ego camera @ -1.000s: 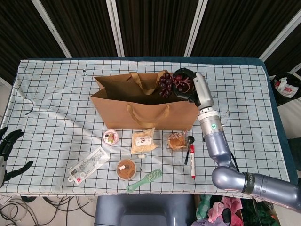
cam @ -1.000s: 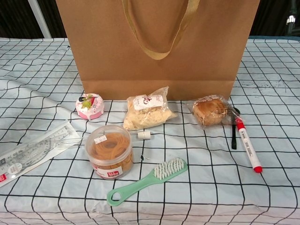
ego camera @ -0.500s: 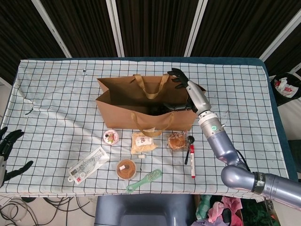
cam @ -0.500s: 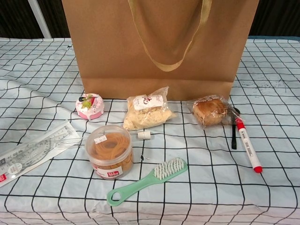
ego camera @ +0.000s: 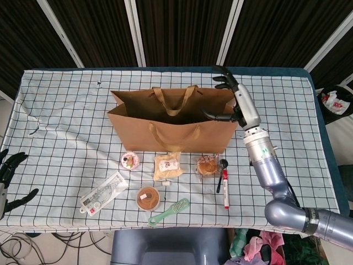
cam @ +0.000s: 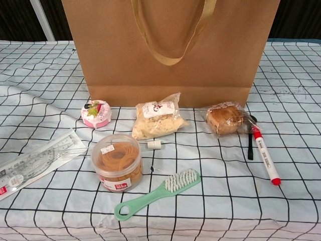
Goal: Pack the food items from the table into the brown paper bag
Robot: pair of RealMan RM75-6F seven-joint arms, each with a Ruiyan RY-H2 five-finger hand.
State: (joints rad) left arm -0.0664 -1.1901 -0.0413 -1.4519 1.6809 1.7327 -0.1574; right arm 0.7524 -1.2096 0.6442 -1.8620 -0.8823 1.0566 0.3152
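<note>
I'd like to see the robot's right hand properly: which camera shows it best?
The head view: the right hand hangs open over the paper bag's right end. The chest view misses it, showing only the bag's front.

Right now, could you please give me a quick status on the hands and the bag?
Right hand open above bag. Left hand idle at table edge. Bun, snack packet unpacked.

The brown paper bag [ego camera: 165, 132] stood upright and open. Just before it lay a pink cupcake [cam: 96, 113], a wrapped snack [cam: 156, 120] and a wrapped bun [cam: 224, 119].
</note>
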